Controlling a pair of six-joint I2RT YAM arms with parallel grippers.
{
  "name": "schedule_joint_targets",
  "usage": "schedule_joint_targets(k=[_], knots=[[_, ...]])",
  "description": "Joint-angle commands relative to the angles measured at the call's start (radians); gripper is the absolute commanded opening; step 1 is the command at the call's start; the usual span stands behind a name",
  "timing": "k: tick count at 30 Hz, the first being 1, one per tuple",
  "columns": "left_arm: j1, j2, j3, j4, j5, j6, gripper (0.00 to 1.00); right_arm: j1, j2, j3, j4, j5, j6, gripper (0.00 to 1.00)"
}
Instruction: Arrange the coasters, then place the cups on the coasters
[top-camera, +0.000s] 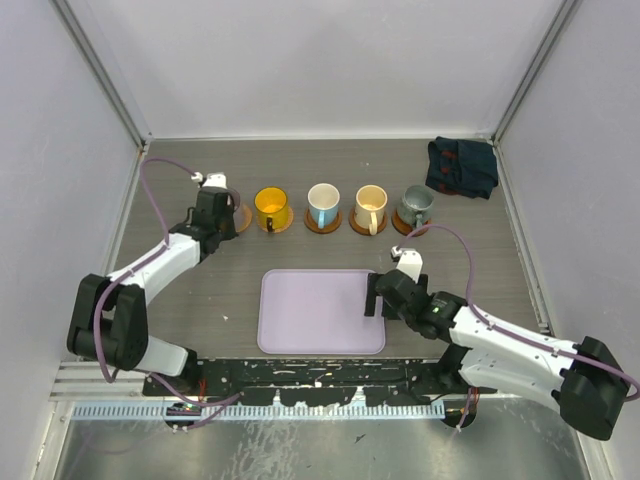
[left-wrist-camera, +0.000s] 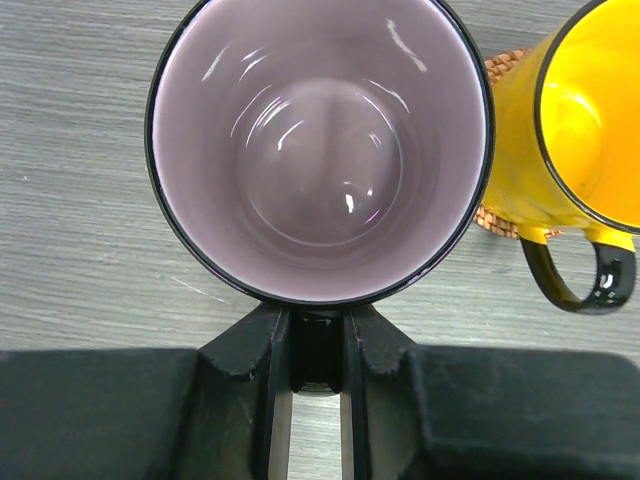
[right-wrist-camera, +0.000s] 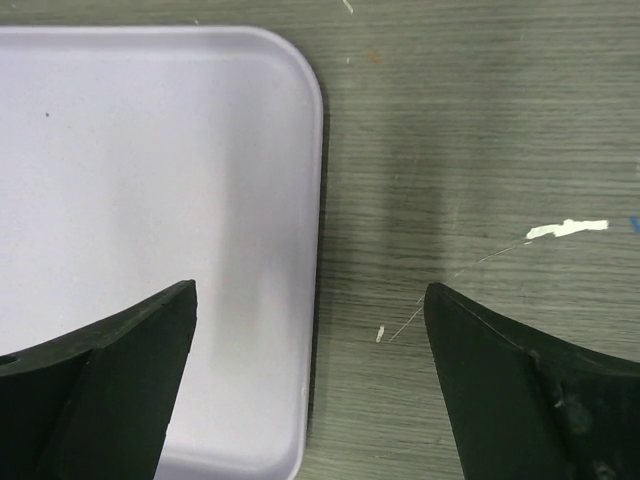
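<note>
The purplish-grey cup (left-wrist-camera: 320, 150) fills the left wrist view, seen from above. My left gripper (left-wrist-camera: 318, 325) is shut on its dark handle. In the top view that gripper (top-camera: 220, 212) covers the cup at the left end of the row, beside a coaster (top-camera: 242, 216) that shows only at its edge. The orange-yellow cup (top-camera: 271, 207), white and blue cup (top-camera: 323, 204), cream cup (top-camera: 371, 207) and grey-green cup (top-camera: 415, 205) each stand on a coaster. My right gripper (right-wrist-camera: 310, 290) is open and empty over the right edge of the lilac tray (right-wrist-camera: 150, 180).
The lilac tray (top-camera: 320, 310) lies at the near middle of the table. A dark folded cloth (top-camera: 462, 167) sits at the back right corner. In the left wrist view the orange-yellow cup (left-wrist-camera: 575, 120) on its coaster (left-wrist-camera: 497, 218) stands close to the right of the held cup.
</note>
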Motion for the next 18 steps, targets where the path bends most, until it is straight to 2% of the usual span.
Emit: schedule_joint_targets(k=[1,18], knots=[[0.013,0.016,0.045,0.170,0.000,0.030,0.00,0.006,-0.046,0.064,-0.032,0.098,0.010,1.00],[0.028,0.145,0.083,0.268,0.018,0.055,0.00,0.005,-0.130,0.127,-0.110,0.225,0.026,1.00]])
